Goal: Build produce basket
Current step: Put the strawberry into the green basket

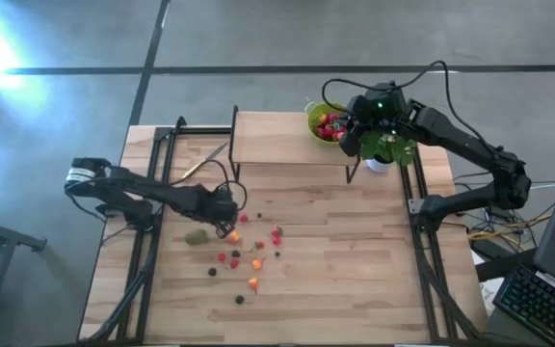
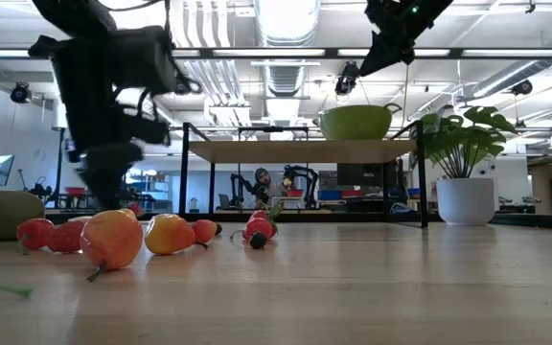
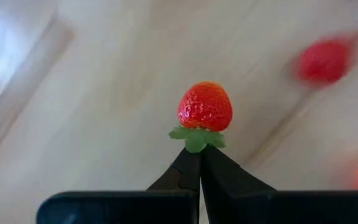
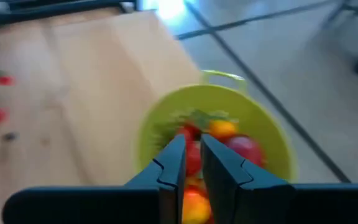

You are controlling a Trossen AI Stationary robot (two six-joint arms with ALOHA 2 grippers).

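Observation:
The lime-green colander (image 1: 318,118) stands on the raised wooden shelf and holds several red and orange fruits (image 4: 219,140). My right gripper (image 4: 193,154) hovers just above it, fingers narrowly open, and holds nothing; it also shows high up in the low view (image 2: 347,81). My left gripper (image 3: 199,152) is low over the scattered fruit (image 1: 249,253) at the table's middle left, shut on a red strawberry (image 3: 205,106). The brownish-green kiwi (image 1: 197,235) lies on the table beside it. My left gripper pinches the strawberry by its green leaf cap (image 3: 196,138), only at the free ends of the two fingers. The fingers point down toward the table. The red body sticks out beyond the fingertips. Whether it hangs clear of the table, I cannot tell.
A potted plant (image 1: 385,149) stands right beside the colander, under my right arm. A yellow-handled knife (image 1: 205,159) lies at the table's far left. The shelf's black legs (image 2: 186,172) and black rails along both table sides bound the space. Bare wood lies to the near right.

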